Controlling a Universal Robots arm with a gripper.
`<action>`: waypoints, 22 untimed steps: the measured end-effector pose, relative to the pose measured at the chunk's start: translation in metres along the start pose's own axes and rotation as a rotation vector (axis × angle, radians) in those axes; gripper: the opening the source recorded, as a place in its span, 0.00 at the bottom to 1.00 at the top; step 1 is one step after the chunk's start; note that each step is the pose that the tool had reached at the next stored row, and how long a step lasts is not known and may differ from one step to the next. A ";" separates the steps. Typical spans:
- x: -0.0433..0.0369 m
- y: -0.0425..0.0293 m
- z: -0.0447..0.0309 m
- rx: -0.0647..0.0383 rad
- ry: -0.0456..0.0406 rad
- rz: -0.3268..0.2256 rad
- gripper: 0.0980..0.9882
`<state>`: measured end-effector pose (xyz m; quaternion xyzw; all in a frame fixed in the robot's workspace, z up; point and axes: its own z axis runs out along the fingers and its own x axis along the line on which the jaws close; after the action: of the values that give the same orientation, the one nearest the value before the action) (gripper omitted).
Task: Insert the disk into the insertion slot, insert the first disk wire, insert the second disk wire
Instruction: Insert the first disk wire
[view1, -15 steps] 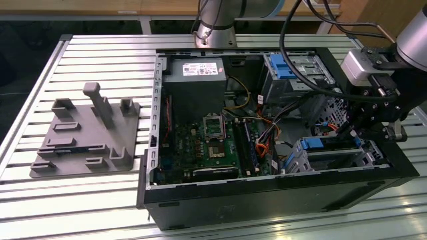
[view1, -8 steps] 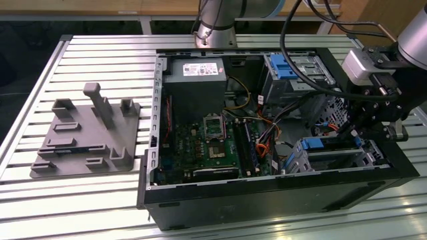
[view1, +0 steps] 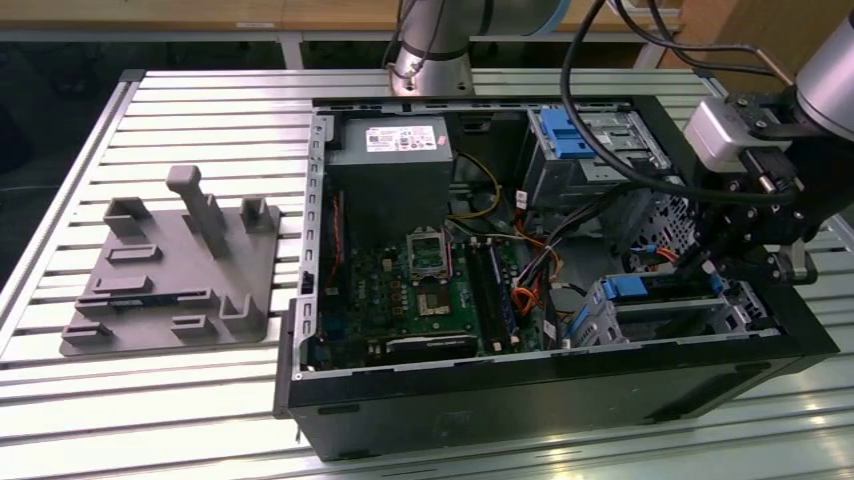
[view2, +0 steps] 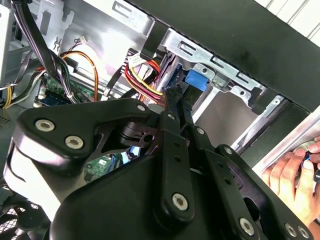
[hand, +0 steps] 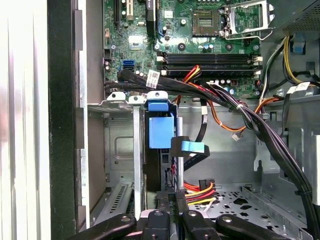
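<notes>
the end effector (hand: 171, 196) is sitting near the top of the case (view1: 534, 375), at the end of the disk in the slot (hand: 120, 145). the disk (hand: 161, 131) is filling the slot. a thick wire bundle (hand: 235, 107) is crossing the open middle near the slot, and a black cable (hand: 192, 147) with a blue plug is hanging just beside the disk. the perforated floor (hand: 250, 202) beyond is lying open. a hand (view2: 292, 175) is showing just outside the case wall. on the counter (view1: 200, 400), a grey fixture (view1: 174, 270) is standing close beside the case.

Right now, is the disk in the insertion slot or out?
In. The disk, blue-framed, sits within the insertion slot in the exterior view.
</notes>
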<state>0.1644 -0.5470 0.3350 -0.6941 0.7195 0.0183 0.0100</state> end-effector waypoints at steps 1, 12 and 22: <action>0.0001 0.0000 0.0001 0.000 0.0002 0.000 0.07; 0.0004 0.0000 0.0052 0.000 0.0001 0.000 0.07; 0.0008 0.0000 0.0040 0.000 0.0004 0.000 0.29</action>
<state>0.1644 -0.5477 0.3310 -0.6941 0.7196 0.0182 0.0099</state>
